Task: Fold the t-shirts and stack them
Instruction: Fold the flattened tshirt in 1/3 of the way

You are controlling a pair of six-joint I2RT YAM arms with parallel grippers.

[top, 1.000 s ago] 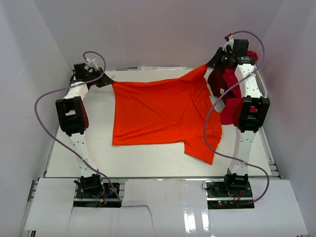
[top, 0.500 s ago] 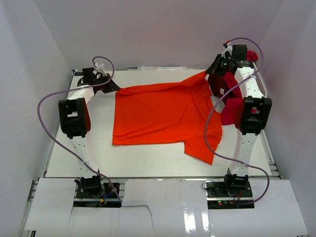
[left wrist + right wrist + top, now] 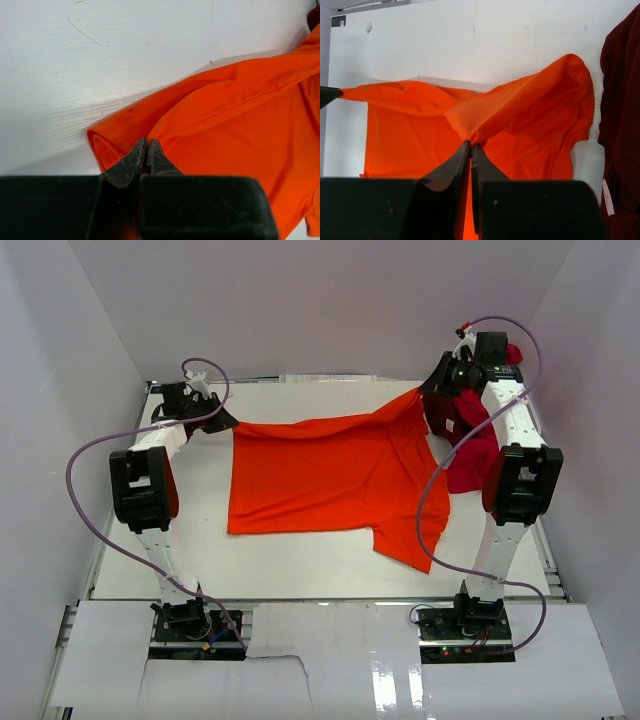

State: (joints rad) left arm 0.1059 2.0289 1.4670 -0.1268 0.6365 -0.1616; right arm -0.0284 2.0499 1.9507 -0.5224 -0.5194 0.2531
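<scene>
A bright orange t-shirt (image 3: pixel 330 480) is spread over the middle of the white table, its far edge lifted off the surface. My left gripper (image 3: pixel 232 423) (image 3: pixel 147 143) is shut on the shirt's far left corner. My right gripper (image 3: pixel 428 383) (image 3: pixel 470 144) is shut on the shirt's far right corner, where the cloth (image 3: pixel 485 117) bunches at the tips. Between the two grippers the far hem hangs in a shallow sag. A dark maroon t-shirt (image 3: pixel 447 412) (image 3: pixel 620 115) and a crimson one (image 3: pixel 470 462) lie heaped at the right, behind my right arm.
White walls close in the table (image 3: pixel 200 540) on the left, back and right. Purple cables loop off both arms. The orange shirt's near sleeve (image 3: pixel 412 545) reaches toward the table's front edge. My right arm stands over the heap of dark shirts.
My left gripper has moved toward the front with its corner of the orange shirt, so the far hem now sags. The right gripper has shifted about as far toward the front.
</scene>
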